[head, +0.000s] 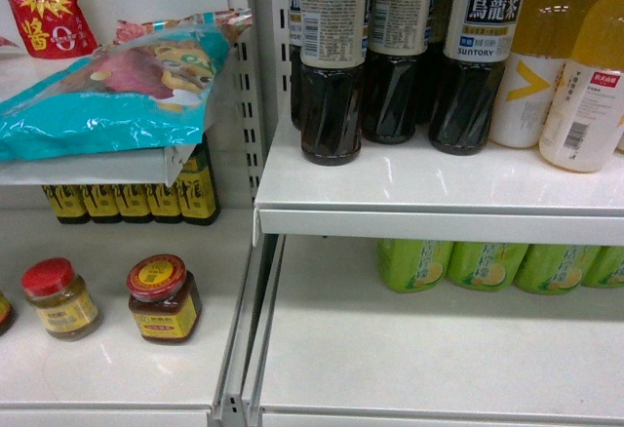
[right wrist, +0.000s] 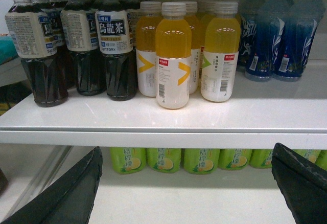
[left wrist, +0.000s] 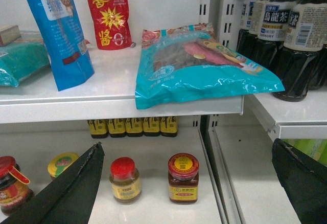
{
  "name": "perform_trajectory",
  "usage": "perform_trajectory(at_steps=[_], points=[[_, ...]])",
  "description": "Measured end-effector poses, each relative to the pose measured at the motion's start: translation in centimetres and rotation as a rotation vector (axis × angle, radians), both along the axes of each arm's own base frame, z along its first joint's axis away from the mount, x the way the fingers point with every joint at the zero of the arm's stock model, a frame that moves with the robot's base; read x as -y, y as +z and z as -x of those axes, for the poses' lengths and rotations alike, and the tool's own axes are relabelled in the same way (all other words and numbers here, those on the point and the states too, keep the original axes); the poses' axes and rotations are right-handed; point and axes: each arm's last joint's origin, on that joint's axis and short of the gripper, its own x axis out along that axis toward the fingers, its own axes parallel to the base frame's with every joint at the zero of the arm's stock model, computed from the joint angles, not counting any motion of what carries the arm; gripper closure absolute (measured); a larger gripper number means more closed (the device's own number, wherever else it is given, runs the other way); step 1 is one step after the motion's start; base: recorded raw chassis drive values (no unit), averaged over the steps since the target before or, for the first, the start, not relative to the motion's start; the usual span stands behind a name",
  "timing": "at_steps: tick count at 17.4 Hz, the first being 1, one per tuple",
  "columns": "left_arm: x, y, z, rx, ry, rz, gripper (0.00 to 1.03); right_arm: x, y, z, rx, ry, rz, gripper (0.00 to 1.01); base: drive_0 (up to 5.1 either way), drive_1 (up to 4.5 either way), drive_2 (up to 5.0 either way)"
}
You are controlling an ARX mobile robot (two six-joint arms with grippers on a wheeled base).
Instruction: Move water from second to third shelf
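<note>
Both our grippers, left (left wrist: 186,183) and right (right wrist: 186,183), gape wide, holding nothing; tea bottles (right wrist: 116,55) stand far left.

Upright dark-labelled water bottles (right wrist: 278,40), just right of yellow drinks (right wrist: 173,55)

Shop: white shelves (head: 429,220) stocked with rows of tea bottles (right wrist: 115,50).
</note>
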Motion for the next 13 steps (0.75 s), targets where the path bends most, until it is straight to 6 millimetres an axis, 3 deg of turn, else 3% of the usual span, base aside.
perform_trajectory(at_steps=[13], points=[[0.00,0.00,0.00,0.000,0.000,0.000,0.05,0.00,0.00,0.00,0.000,0.000,0.000,0.03,0.0,0.00,0.0]])
